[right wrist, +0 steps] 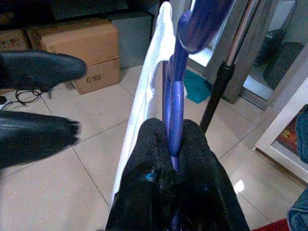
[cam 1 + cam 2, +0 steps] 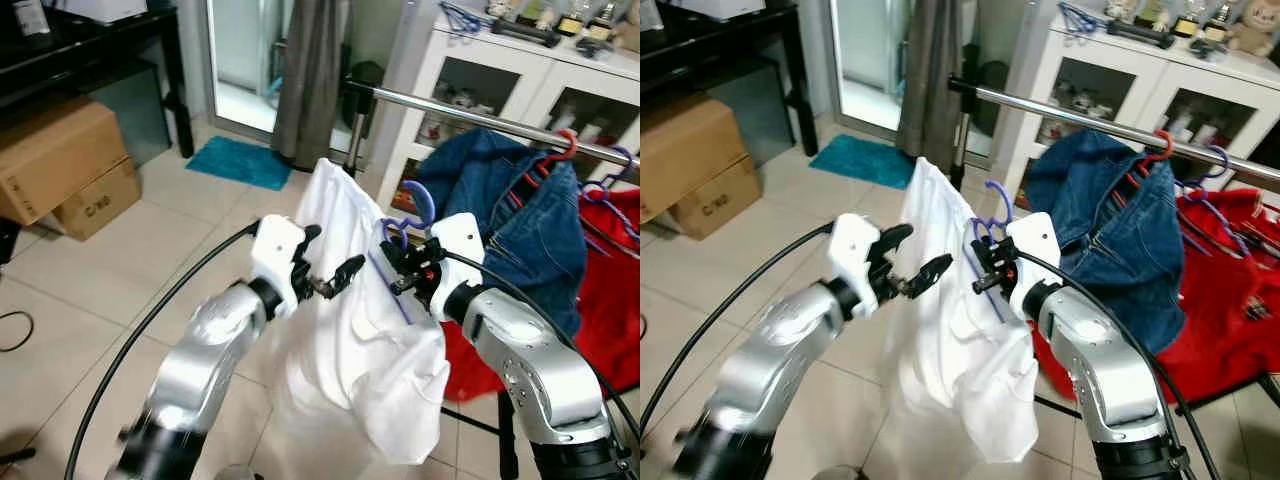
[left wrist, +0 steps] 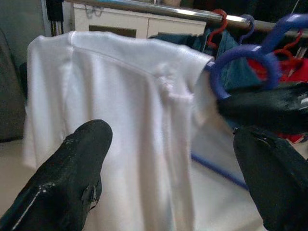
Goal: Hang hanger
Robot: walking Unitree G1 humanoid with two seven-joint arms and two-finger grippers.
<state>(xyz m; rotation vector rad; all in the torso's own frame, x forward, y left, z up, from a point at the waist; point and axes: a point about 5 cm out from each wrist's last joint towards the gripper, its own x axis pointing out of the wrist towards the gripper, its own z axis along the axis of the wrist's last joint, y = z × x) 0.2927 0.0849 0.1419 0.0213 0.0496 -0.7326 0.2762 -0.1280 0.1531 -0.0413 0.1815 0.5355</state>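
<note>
A white shirt [image 2: 350, 330] hangs on a blue hanger [image 2: 412, 205], whose hook rises just below the metal rail [image 2: 470, 115]. My right gripper [image 2: 400, 262] is shut on the blue hanger's neck [image 1: 174, 115], holding shirt and hanger in the air in front of the rail. My left gripper [image 2: 335, 272] stands open right beside the shirt's left shoulder, its fingers [image 3: 72, 178] spread with nothing between them. On the rail hang blue jeans [image 2: 510, 210] on a red hanger [image 2: 565, 145] and a red garment [image 2: 600, 290].
A white cabinet [image 2: 520, 80] stands behind the rail. Cardboard boxes [image 2: 60, 165] sit on the tiled floor at the left under a black table [image 2: 90, 45]. A teal mat [image 2: 240, 160] lies before a doorway with a grey curtain [image 2: 315, 70].
</note>
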